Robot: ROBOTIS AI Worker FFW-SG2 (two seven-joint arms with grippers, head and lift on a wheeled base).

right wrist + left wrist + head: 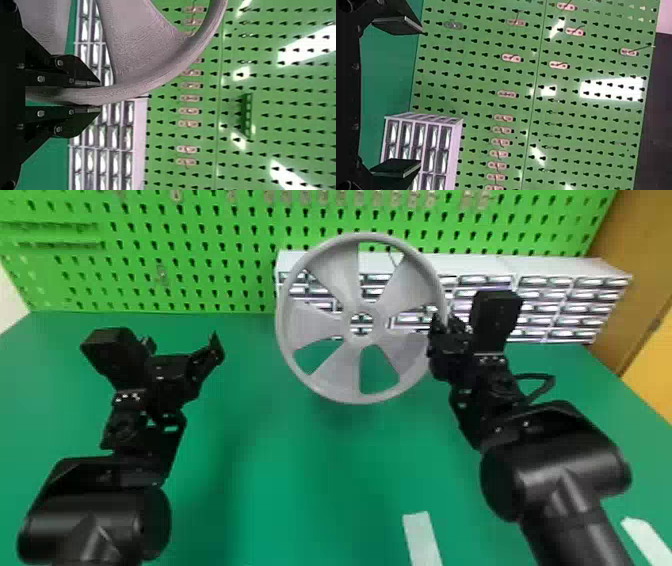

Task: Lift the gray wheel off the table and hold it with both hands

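So the round gray spoked wheel is held upright above the flat green desk, its rim clamped by the right black two-fingered pincer, probably because a thin edge is easily gripped. The left black pincer is held well apart, fingers spread, presumably so the opposite rim can be grabbed.

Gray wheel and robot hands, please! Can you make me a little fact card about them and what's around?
wheel: gray, upright, up above the table
wheel's holder: right gripper, shut on the rim
left gripper: open, off to the wheel's left, not touching it
both hands on wheel: no, just one
table: green, with white strips near the front
behind the wheel: small drawers and a green board with holes
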